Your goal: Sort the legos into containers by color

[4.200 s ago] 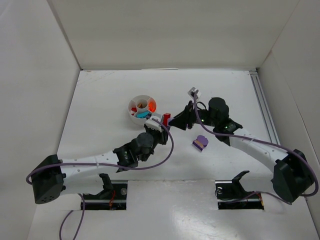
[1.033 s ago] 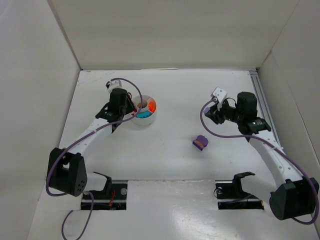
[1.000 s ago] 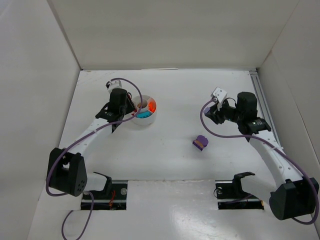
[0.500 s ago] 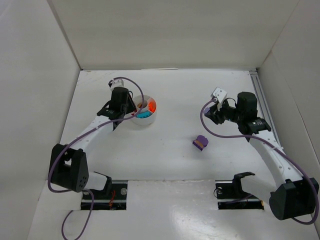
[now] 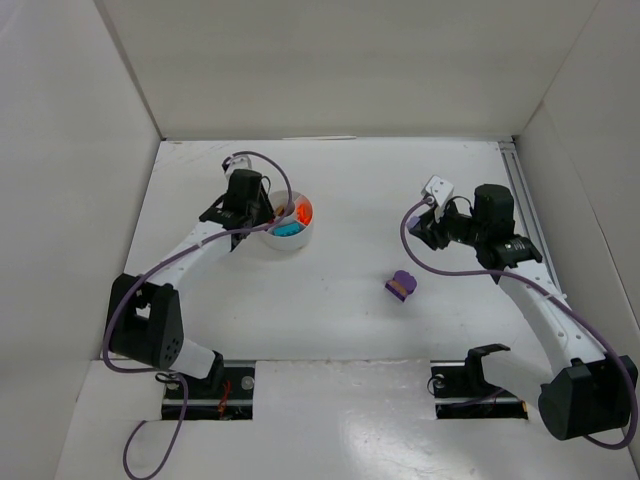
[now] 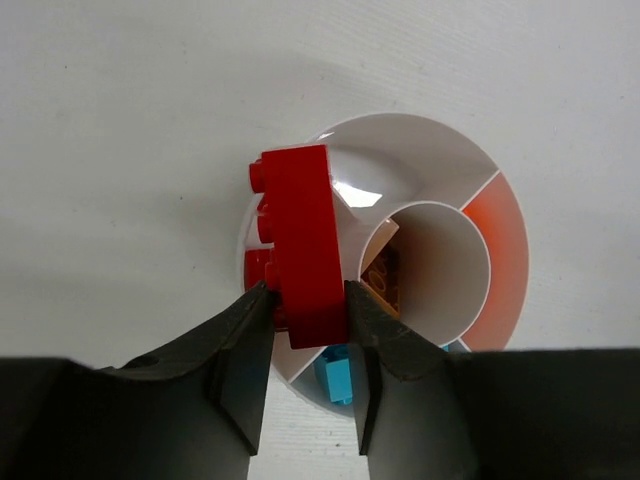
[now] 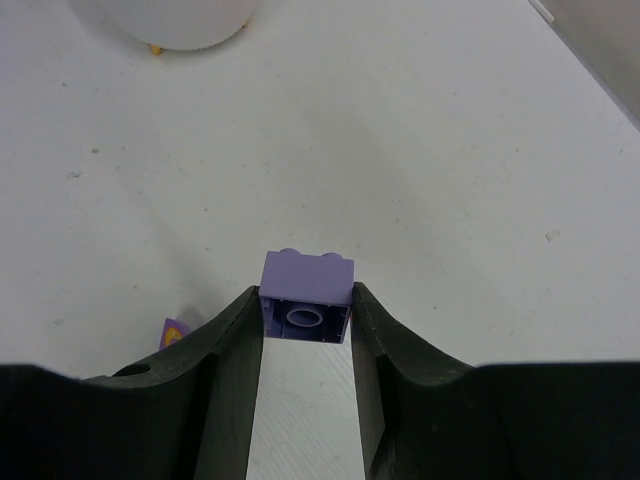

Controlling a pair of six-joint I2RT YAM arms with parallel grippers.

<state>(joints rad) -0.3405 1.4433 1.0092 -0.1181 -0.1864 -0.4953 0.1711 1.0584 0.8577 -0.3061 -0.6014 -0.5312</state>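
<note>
The round white dish [image 5: 298, 238] with wedge compartments sits left of centre; in the left wrist view its rim [image 6: 420, 125] shows, with an orange brick [image 6: 500, 250], a teal brick [image 6: 335, 378] and a tan one [image 6: 383, 272] inside. My left gripper [image 6: 308, 300] is starting to open on a red brick [image 6: 305, 240] and holds it over the dish's left edge. My right gripper [image 7: 305, 305] is shut on a purple brick [image 7: 307, 285], held above the table at the right [image 5: 415, 222]. Another purple piece [image 5: 401, 285] lies on the table.
White walls enclose the table on three sides. A metal rail [image 5: 530, 220] runs along the right edge. The purple piece shows at the lower left of the right wrist view [image 7: 172, 332], and the dish at the top [image 7: 170, 25].
My left gripper has carried the red brick from the middle of the table to the dish, shifting slightly right over its rim. My right gripper drew back right with the purple brick and now holds still.
</note>
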